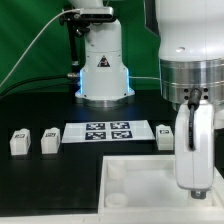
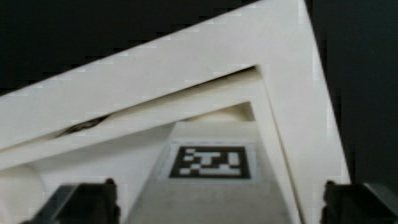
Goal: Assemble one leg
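Counted on the worktop [image 1: 40,180] in the exterior view: three loose legs. Two stand at the left of the frame, the first leg [image 1: 19,141] and the second leg [image 1: 50,139]; the third leg [image 1: 165,134] sits right of centre. One marker board [image 1: 108,131] carries four tags. One tray panel [image 1: 130,190] fills the lower frame. My wrist view shows one tagged leg [image 2: 217,170].

The table [image 1: 60,180] is black, and it fills the lower part of the exterior view. At the left of the frame two small white legs [image 1: 18,141] [image 1: 49,139] sit side by side, with the flat marker board [image 1: 108,132] just to their right in the middle and another leg [image 1: 166,136] past it. The big white panel [image 1: 135,190] lies at the bottom right.
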Robot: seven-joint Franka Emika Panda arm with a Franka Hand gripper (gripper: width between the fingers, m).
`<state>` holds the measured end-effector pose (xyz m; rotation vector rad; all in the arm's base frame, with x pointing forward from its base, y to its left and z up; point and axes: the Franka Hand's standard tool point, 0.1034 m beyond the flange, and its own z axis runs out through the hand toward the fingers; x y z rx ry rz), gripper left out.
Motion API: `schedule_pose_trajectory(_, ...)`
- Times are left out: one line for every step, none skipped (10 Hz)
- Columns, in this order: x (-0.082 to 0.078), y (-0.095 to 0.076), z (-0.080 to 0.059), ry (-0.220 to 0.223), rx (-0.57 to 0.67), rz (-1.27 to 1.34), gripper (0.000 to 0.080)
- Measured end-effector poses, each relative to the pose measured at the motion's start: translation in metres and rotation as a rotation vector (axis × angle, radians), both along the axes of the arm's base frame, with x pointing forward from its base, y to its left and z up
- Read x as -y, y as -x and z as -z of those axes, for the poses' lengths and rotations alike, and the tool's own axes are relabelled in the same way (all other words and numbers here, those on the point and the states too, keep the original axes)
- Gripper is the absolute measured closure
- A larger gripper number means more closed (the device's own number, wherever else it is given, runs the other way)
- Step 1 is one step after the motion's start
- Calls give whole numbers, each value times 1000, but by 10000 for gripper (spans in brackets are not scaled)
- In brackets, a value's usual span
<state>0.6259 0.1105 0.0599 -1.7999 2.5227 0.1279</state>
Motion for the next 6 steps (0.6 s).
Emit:
schedule_pose_trajectory(-1,2,-5,-4,4,-18,169)
schedule_pose_trajectory(-3,6,-14,-12,11,-28,156)
schedule_pose_trajectory(-4,12,-27,-23,20,-39,156)
schedule_pose_trajectory(-4,16,-36,-30,24,-41,156)
schedule_pose_trajectory(-4,17,-35,-30,22,-41,151)
schedule_pose_trajectory(-4,17,-34,-29,20,-41,151)
